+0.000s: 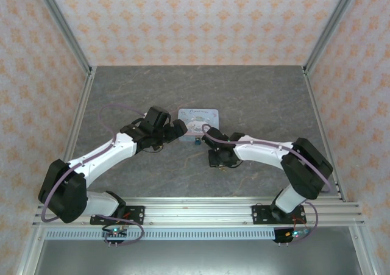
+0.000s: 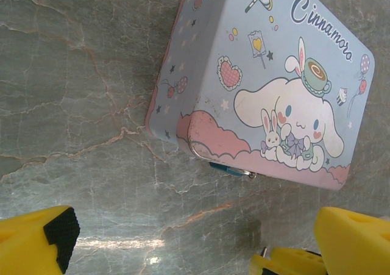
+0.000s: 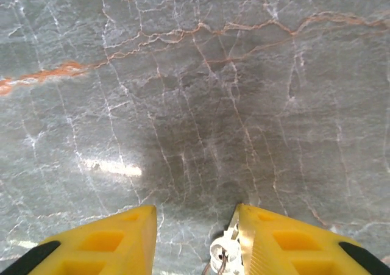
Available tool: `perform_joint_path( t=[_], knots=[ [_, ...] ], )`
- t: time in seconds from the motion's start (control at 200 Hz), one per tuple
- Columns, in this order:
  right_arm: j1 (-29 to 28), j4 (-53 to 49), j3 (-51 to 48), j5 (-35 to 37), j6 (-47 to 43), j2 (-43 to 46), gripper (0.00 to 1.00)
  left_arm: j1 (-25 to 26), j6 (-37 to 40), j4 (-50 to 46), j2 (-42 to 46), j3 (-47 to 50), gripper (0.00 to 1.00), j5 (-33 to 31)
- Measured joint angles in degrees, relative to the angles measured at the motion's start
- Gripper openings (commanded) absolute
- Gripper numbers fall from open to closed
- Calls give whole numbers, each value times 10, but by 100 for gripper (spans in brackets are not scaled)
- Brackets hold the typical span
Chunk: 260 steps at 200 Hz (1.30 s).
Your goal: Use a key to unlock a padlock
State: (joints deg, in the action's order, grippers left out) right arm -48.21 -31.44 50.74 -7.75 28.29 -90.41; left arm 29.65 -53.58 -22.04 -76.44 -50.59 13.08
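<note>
Seemingly the key is the business in hand. A small silvery piece with a ring, it lies on the grey marbled worktop between the yellow fingers of the right hand, close against the inner face of the finger on that view's right side. Those fingers stand apart, so I judge the key not yet gripped, though so little of it shows at the frame's edge that contact is hard to tell. The step, then, is picking up the key. The next move calls for closing squarely on its bow, so that the blade sticks out free for the keyhole.

The padlock, dark blue-green with a glint of metal, lies tucked at the near edge of the Cinnamoroll tin, touching or just under its pink rim. The left hand hovers near it, fingers wide apart and holding nothing, with the padlock ahead of the gap between them. That hand will likely have to steady the lock.
</note>
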Motion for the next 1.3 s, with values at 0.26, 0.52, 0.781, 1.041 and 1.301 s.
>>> perform_joint_path(
  t=[0.26, 0.52, 0.781, 1.041, 1.301],
  knots=[
    [0, 0, -31, -2, 4, 11, 39, 0, 0, 1, 0, 0, 100, 0],
    [-3, 2, -29, -3, 5, 4, 39, 0, -2, 5, 0, 0, 100, 2],
    [-32, -27, -3, 35, 9, -21, 36, 0, -2, 9, 0, 0, 100, 2],
    [-39, -26, -3, 41, 28, -23, 28, 0, -2, 12, 0, 0, 100, 12],
    [-40, -12, -14, 39, 42, -14, 25, 0, -4, 20, 0, 0, 100, 16]
  ],
)
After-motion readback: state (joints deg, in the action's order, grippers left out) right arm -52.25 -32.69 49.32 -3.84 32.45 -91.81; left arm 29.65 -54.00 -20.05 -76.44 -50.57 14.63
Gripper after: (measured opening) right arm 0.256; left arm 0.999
